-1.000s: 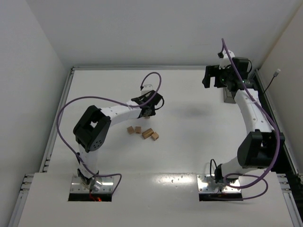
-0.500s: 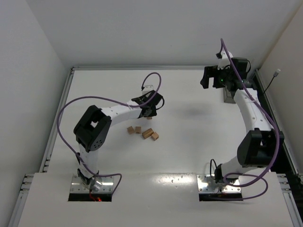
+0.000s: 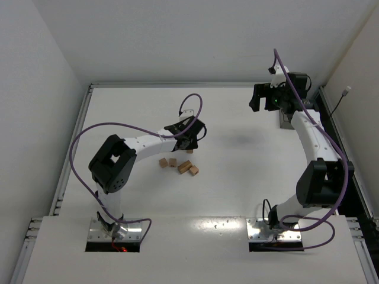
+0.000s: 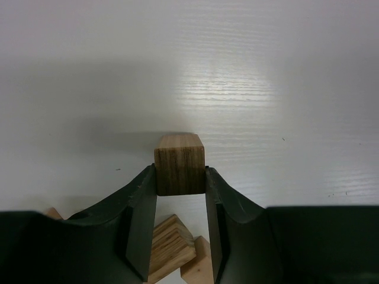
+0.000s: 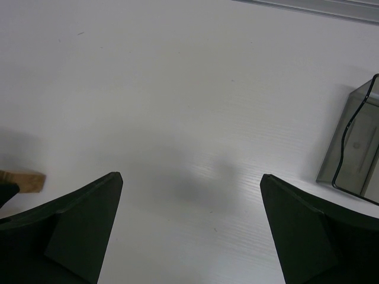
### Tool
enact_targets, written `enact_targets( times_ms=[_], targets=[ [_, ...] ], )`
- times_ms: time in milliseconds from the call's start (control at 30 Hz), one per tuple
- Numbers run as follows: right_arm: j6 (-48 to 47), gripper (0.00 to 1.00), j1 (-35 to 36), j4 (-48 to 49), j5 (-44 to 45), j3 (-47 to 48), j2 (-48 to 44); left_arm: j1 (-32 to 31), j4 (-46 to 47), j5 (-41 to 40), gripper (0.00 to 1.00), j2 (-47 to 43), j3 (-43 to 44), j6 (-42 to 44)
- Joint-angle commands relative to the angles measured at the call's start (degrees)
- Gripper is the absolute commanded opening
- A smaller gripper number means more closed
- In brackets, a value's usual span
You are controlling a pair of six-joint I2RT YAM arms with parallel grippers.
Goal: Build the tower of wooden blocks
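Note:
My left gripper (image 3: pixel 189 147) is shut on a small tan wood block (image 4: pixel 179 164), held between the fingertips above the white table; the left wrist view shows the gripper (image 4: pixel 180 173) clamped on its sides. Several loose wood blocks (image 3: pixel 177 165) lie in a short row just in front of it, and two of them (image 4: pixel 169 248) show below the held block. No stacked column of blocks shows in any view. My right gripper (image 3: pixel 258 98) is open and empty, held high at the far right, and it shows in its own wrist view (image 5: pixel 190 177).
A translucent grey bin (image 5: pixel 355 148) sits at the far right by the table's back edge, and it also shows in the top view (image 3: pixel 285 120). One tan block (image 5: pixel 23 180) shows at the left edge of the right wrist view. White walls enclose the table (image 3: pixel 237 177).
My left gripper has shifted slightly toward the near right with the block in it. The right gripper has drifted a little to the left.

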Motion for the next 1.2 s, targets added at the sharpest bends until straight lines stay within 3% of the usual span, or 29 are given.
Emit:
enact_targets(
  times_ms=[0, 167, 567, 1000, 1167],
  targets=[
    [0.18, 1.00, 0.39, 0.59, -1.00, 1.54, -0.16, -0.39, 1.15, 0.57, 0.00, -0.61, 1.08, -0.89],
    [0.18, 1.00, 0.39, 0.59, -1.00, 1.54, -0.16, -0.39, 1.15, 0.57, 0.00, 0.01, 1.09, -0.36],
    [0.18, 0.99, 0.39, 0.59, -1.00, 2.07, -0.16, -0.39, 1.15, 0.57, 0.11, 1.68, 2.14, 0.16],
    [0.18, 0.97, 0.39, 0.59, -1.52, 2.07, 0.37, -0.39, 1.68, 1.71, 0.57, 2.20, 2.14, 1.22],
    [0.18, 0.97, 0.39, 0.59, -1.52, 1.55, 0.37, -0.39, 2.20, 1.19, 0.61, 0.45, 1.62, 2.27]
  ],
)
